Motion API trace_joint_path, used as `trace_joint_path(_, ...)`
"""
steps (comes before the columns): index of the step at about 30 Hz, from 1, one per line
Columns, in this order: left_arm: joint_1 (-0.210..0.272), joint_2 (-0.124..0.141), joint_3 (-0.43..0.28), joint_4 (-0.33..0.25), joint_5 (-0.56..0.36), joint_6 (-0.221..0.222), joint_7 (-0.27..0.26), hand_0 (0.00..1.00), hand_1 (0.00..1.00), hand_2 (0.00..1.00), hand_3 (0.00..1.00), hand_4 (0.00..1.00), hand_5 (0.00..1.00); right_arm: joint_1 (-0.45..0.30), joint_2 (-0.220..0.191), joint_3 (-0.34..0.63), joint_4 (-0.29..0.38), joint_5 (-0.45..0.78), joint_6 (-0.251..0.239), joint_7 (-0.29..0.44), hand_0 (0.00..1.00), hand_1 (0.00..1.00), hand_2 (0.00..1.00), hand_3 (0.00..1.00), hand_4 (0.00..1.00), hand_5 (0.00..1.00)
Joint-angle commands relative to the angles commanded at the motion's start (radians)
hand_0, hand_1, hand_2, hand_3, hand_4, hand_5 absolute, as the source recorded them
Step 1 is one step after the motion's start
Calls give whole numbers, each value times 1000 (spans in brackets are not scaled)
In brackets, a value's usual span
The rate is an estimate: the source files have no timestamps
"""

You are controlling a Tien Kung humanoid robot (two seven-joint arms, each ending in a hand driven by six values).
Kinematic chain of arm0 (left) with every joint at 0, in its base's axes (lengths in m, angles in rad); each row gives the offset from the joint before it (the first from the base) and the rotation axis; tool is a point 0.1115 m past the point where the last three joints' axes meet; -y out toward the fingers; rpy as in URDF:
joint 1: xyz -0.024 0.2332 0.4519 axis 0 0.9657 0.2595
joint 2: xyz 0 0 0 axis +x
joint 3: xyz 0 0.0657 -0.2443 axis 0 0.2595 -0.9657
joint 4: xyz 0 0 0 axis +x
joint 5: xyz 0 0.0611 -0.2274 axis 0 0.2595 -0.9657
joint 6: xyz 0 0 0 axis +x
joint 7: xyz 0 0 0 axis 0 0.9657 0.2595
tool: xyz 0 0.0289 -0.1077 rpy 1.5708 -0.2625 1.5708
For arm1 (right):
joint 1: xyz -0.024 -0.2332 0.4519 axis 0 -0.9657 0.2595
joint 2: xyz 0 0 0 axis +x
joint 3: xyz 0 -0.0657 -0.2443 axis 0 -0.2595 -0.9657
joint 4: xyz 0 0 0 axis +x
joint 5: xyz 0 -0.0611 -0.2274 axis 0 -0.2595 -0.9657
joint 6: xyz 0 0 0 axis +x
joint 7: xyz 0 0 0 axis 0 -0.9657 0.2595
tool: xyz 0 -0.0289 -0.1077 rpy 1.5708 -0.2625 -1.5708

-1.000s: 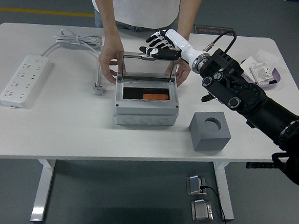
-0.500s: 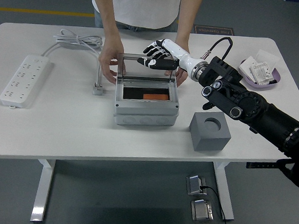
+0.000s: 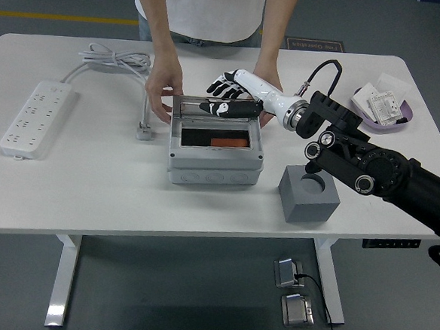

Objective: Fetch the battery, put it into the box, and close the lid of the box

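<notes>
A grey box (image 3: 214, 166) stands mid-table with its clear lid (image 3: 208, 111) standing about upright at the back of the opening. An orange and black battery (image 3: 227, 143) lies inside. My right hand (image 3: 226, 101), white with black fingers, lies flat on the lid's top edge, fingers extended and holding nothing. A person at the far side steadies the box with one hand (image 3: 162, 85) at its left rear and another hand (image 3: 267, 108) at its right rear. My left arm is out of view.
A grey cube with a round hole (image 3: 309, 192) stands right of the box. A white power strip (image 3: 34, 118) and its cable (image 3: 114, 58) lie at the left. A purple tray with packets (image 3: 382, 108) sits at the far right.
My right hand has moved down and toward me with the lid under it. The lid has swung from leaning back to about upright. The person's hands stay at the box.
</notes>
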Motion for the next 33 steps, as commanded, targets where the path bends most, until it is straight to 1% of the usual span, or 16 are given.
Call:
trace_joint_path(6,6,0,24,-2,-31,1,-9,628,677,633,618,665,195,-23,-25,-7,67,-20,5,-27,701,669,721,686,842,600)
trace_joint_path(13,13,-1,41,-2,-57,1,-15,628,677,633,618,664,192,-59,-72,-1,169,-66,26,-72,694,666,725,687,841,599)
trace_joint_path(17,18,-3,31,-1,-50,1,-11,627,677,633,618,664,192,-69,-86,7,201,-84,39,-87,679,661,727,686,840,598)
trace_joint_path(20,20,-4,29,0,-48,1,-10,627,677,633,618,664,192,-78,-93,25,211,-97,50,-92,679,661,727,686,840,598)
trace_joint_path(24,20,-6,32,0,-54,1,-12,626,676,634,618,665,193,-103,-115,89,222,-124,80,-104,683,655,732,687,841,596)
trace_joint_path(27,23,-8,18,1,-41,0,-7,626,676,634,618,665,193,-132,-138,151,234,-160,105,-112,683,655,732,687,841,596)
trace_joint_path(30,27,-9,-2,3,-24,0,1,625,676,633,618,665,194,-171,-160,220,251,-218,124,-131,682,656,731,686,840,591)
trace_joint_path(33,33,-10,-5,4,-27,0,1,625,676,633,618,665,194,-226,-181,302,278,-282,141,-151,682,656,731,686,840,591)
